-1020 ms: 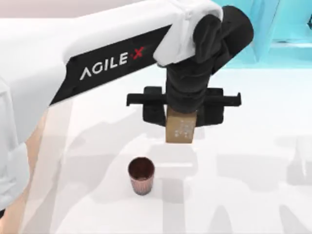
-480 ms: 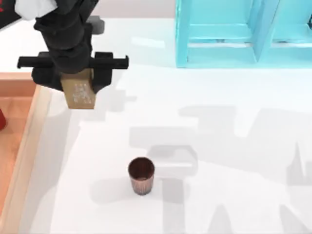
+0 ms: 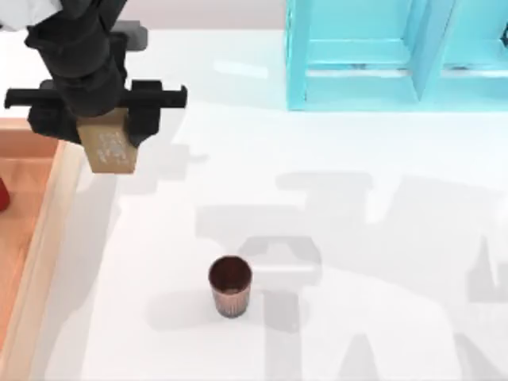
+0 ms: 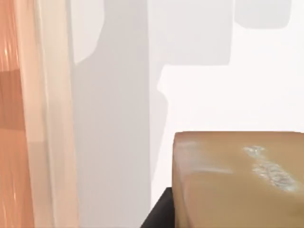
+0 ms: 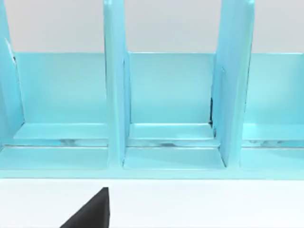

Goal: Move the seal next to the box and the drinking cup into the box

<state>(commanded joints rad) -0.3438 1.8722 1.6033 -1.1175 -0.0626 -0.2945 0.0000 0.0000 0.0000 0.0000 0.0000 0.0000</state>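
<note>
Step in hand: transfer of the seal [image 3: 108, 148] to a spot beside the box [image 3: 48, 218]. The left gripper [image 3: 101, 133] pinches the seal between its fingers and holds it above the table [image 3: 357, 238], near the top view's left side, just beside the box's pale wall. The left wrist view shows the seal [image 4: 237, 178] with its whitish markings, the white table surface beneath it and the box wall [image 4: 47, 118] close alongside. Height above the table cannot be judged with certainty; the seal appears to be clear of the surface.

The drinking cup [image 3: 230, 286] stands upright on the table, well apart from the box and untouched. Cup placement is not yet begun.

The right arm is parked; its wrist view faces the turquoise shelf unit [image 5: 166, 104], and its finger state cannot be told.

Next move, as a judgement: lower the seal straight down onto bare table outside the wall, keeping it off the rim, then spread the fingers and lift away.
</note>
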